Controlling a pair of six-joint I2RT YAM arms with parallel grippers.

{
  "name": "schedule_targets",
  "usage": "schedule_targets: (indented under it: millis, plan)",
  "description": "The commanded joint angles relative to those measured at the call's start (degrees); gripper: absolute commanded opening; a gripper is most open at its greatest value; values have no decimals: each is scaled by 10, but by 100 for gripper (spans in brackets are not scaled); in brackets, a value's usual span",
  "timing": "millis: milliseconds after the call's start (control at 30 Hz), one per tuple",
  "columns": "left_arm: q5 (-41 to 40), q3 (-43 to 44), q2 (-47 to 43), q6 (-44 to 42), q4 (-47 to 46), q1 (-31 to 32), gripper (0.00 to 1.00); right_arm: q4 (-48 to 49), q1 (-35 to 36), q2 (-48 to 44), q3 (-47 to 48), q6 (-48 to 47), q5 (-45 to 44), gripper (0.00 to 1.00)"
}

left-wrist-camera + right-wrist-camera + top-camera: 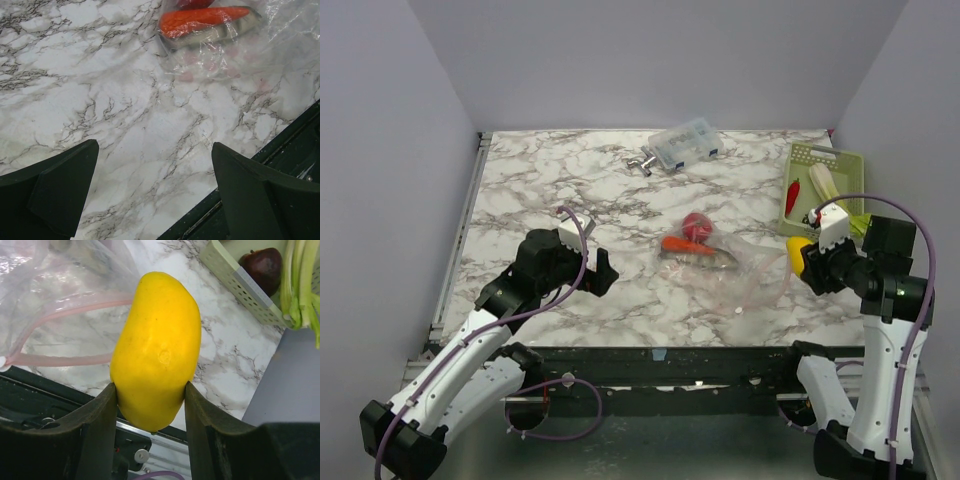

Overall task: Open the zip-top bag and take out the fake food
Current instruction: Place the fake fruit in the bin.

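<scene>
Table (540, 190): white marble-pattern top with grey veining, filling the middle of the frame.
Front edge (660, 358): dark strip across the lower frame.
Metal rail (460, 235): runs down the table's left side.
Back wall (660, 60), left wall (380, 150), right wall (920, 90): plain pale grey.
Light: soft and even.

Black-jointed white arms (470, 352), purple cables (584, 250), dark wedge-shaped claw fingers (55, 192)

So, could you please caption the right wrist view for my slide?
Right pincer grips the yellow mango near the zip-top bag, green basket behind.
</scene>
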State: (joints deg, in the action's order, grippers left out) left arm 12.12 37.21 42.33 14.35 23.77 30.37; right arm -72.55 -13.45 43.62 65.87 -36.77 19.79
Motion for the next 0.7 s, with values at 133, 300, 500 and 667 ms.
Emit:
schedule_targets:
  millis: [133, 300, 500, 667]
  plan:
    - [-14, 10, -5, -7, 9, -3, 99, 160, -6, 5, -30, 49, -73, 24]
    - [-21, 8, -20, -7, 11, -3, 99, 308, -6, 67, -91, 74, -95, 24]
    - [-31, 7, -38, -8, 11, -3, 99, 480, -7, 186, -90, 126, -113, 25]
    - [-32, 10, -42, -9, 14, -3, 99, 564, -10, 305, -50, 168, -107, 26]
